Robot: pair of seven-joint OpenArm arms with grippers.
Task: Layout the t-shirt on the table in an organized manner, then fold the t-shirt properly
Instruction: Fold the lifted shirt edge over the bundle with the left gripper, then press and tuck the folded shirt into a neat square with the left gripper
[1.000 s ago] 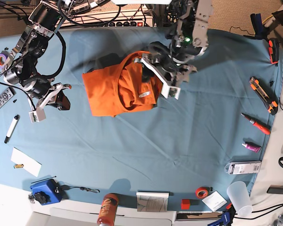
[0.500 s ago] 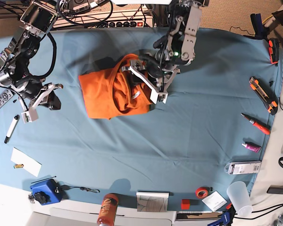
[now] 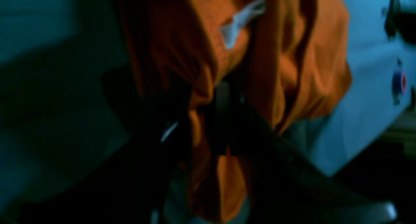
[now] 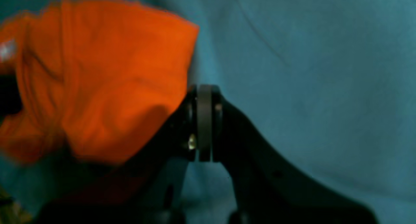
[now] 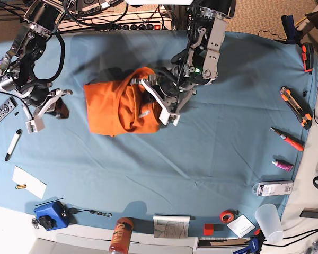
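The orange t-shirt (image 5: 114, 108) lies bunched in a rough square on the teal table (image 5: 212, 159), left of centre. My left gripper (image 5: 159, 103) sits over the shirt's right edge. In the left wrist view, my left gripper (image 3: 200, 120) is shut on a fold of the t-shirt (image 3: 292, 71), with a white label (image 3: 240, 22) just beyond. My right gripper (image 5: 61, 108) hovers just left of the shirt. The right wrist view shows my right gripper (image 4: 204, 120) shut with nothing between its pads, and the t-shirt (image 4: 107, 78) ahead to its left.
A remote (image 5: 2, 111), marker (image 5: 13, 144) and white paper (image 5: 29, 181) lie at the left edge. A blue device (image 5: 50, 214) and orange bottle (image 5: 121, 235) sit at the front. A box cutter (image 5: 296, 106), red pen (image 5: 287, 138) and clear cup (image 5: 268, 222) line the right side.
My left gripper has closed from wide open onto the shirt's cloth while moving left, and the shirt has shifted left with it. My right arm has drawn back to the left.
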